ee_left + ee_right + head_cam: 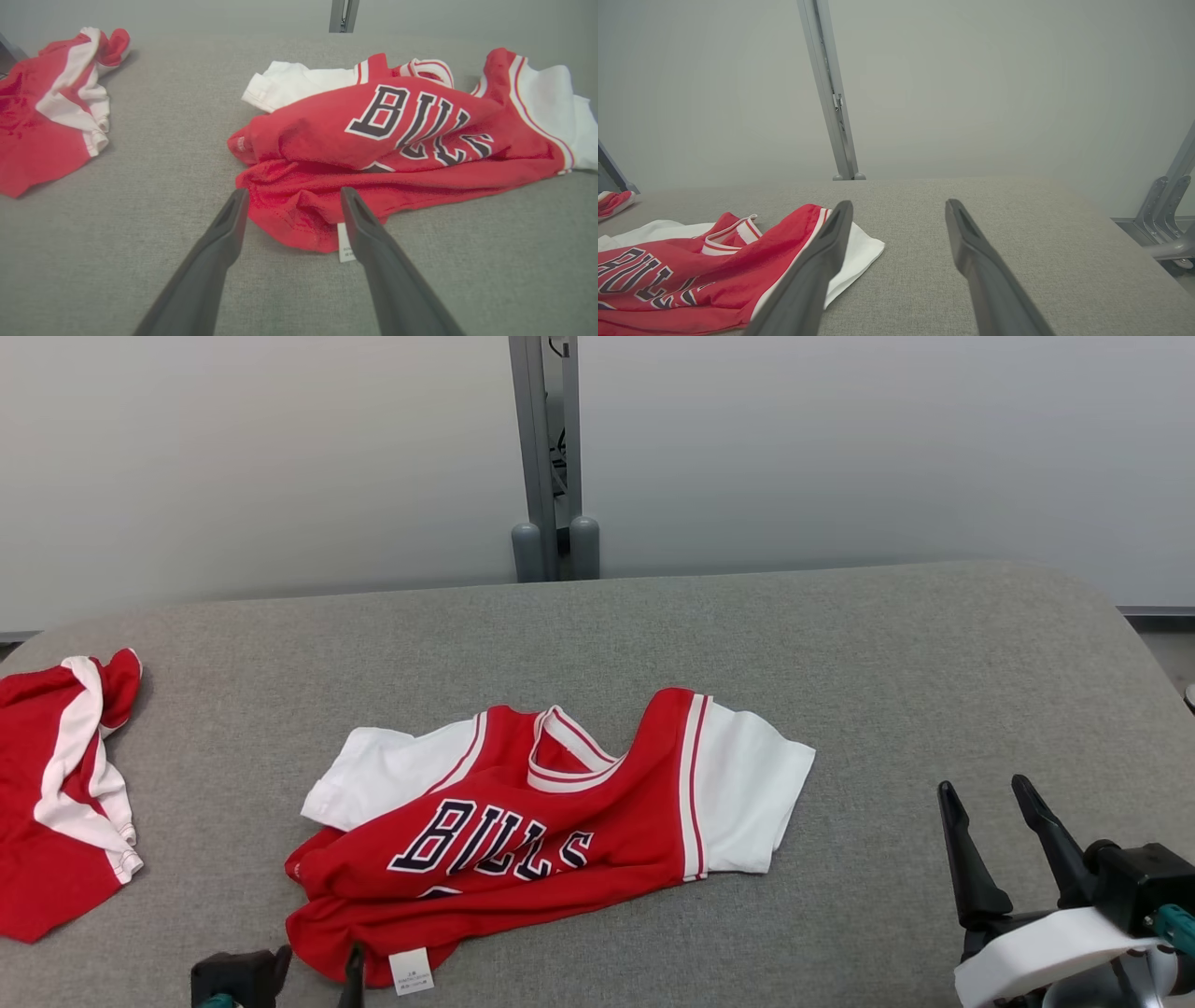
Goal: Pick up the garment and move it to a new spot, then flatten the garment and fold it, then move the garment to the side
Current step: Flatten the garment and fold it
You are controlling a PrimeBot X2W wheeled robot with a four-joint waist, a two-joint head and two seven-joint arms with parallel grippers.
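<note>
A red jersey (pixel 551 821) with white sleeves and dark "BULLS" lettering lies rumpled on the grey table (pixel 840 644), its lower part bunched and folded under, a white label at the near hem. My left gripper (pixel 290 198) is open just in front of that bunched hem (pixel 299 219), fingers on either side of it and apart from the cloth; its tips show at the head view's bottom edge (pixel 317 966). To the jersey's right my right gripper (pixel 985 798) is open over bare table, and in its wrist view the jersey (pixel 691 275) sits at lower left.
A second red and white garment (pixel 56 812) lies crumpled at the table's left edge. A grey metal post (pixel 551 457) stands behind the table against a pale wall. A metal frame leg (pixel 1167 210) stands off the table's right side.
</note>
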